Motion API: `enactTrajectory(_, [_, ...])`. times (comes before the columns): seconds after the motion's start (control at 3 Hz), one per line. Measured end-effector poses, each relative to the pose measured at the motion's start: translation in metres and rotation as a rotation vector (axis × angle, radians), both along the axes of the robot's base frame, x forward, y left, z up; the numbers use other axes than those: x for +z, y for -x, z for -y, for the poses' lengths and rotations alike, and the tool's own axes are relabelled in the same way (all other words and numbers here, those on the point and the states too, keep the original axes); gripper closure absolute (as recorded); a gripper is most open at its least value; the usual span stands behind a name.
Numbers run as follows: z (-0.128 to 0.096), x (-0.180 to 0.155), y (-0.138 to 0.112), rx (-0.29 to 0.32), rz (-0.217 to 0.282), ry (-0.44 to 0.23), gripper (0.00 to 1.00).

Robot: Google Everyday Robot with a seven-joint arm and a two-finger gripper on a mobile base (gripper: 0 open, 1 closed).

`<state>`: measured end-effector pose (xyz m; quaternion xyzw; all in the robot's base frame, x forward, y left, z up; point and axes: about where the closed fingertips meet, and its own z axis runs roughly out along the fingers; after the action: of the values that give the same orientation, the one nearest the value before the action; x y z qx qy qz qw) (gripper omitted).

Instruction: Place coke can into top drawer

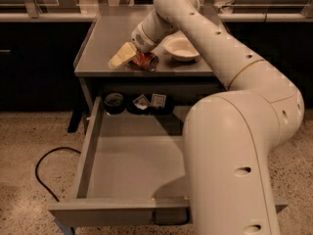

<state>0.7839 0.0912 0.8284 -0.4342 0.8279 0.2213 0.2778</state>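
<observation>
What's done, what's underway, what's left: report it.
Done: the top drawer stands open. In hand: the gripper is at the coke can on the cabinet top; a grasp can't be confirmed. Left: lift the can and set it in the drawer.
</observation>
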Motion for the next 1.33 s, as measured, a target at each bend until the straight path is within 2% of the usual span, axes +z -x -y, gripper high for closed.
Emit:
enactTrajectory(0.33, [0.0,0.002,0.0,0.0,0.0,0.0,0.18])
enactTrajectory(1.0, [0.0,0.002,0.0,0.0,0.0,0.0,0.64])
enactTrajectory(1.33, [-0.004,0.018,0.021,0.064,-0.015,-0.077,0.88])
